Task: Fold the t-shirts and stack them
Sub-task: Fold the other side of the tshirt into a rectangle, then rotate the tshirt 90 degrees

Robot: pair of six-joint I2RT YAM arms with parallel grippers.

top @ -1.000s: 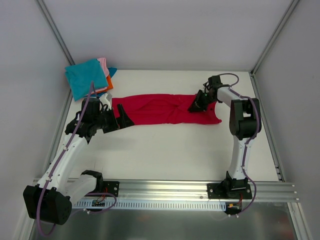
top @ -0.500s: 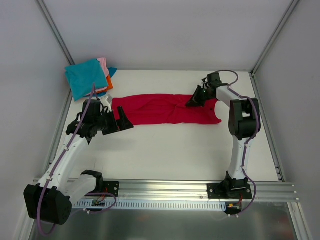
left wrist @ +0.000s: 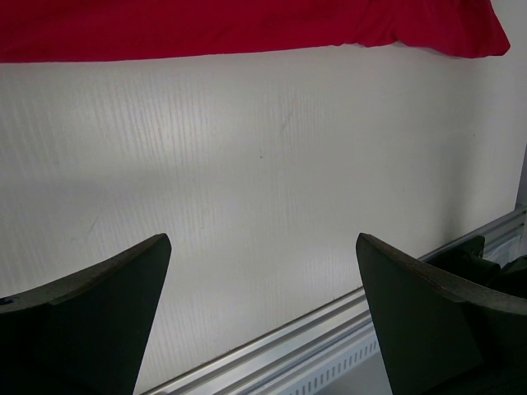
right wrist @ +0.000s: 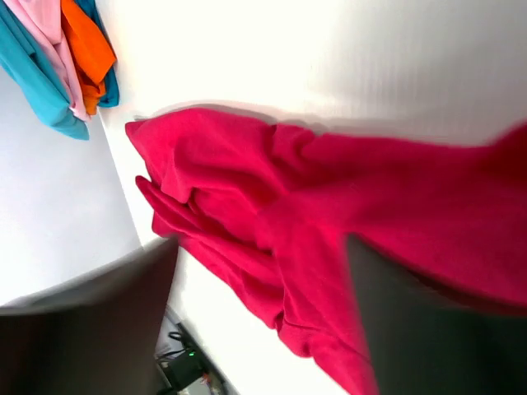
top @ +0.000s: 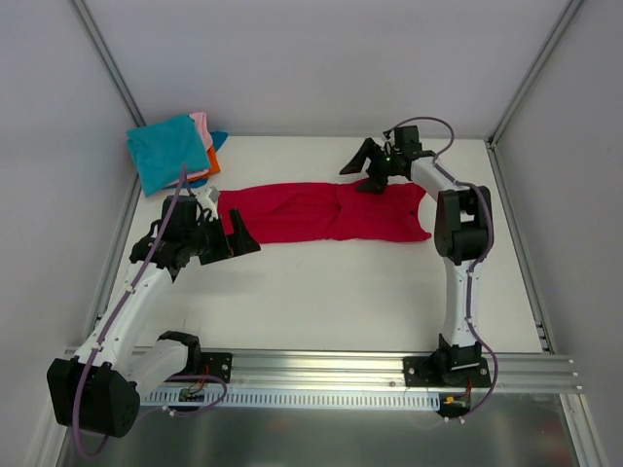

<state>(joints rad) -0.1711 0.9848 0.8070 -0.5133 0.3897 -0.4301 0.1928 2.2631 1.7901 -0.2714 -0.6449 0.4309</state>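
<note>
Looking down from the top camera, you see the red t-shirt [top: 326,212] spread in a long wrinkled band across the middle of the table [top: 370,292], running from near the left arm's claw to the far right side. Your left gripper [top: 241,233] sits just off the shirt's left end, high over the table. Its wrist camera shows both dark fingers [left wrist: 90,317] spread wide with only bare white table between them, and the shirt's edge [left wrist: 247,29] lying apart along the top of that view. It has hold of nothing.

Your right gripper [top: 362,167] is at the far edge of the shirt, above the middle-right part of the cloth, with the arm reaching out and back over the table. From its wrist camera the two fingers [right wrist: 90,329] appear blurred and wide apart, with bunched red folds [right wrist: 272,222] lying between and beyond them. Nothing is pinched in them; from the top view they look lifted clear of the cloth, though you cannot tell for sure whether a tip touches it.

At the far left corner of the table rests the pile of other shirts [top: 173,151]: a teal one on top, with pink, orange and blue edges showing under it. The pile lies near the red shirt's left end but apart from it.
</note>
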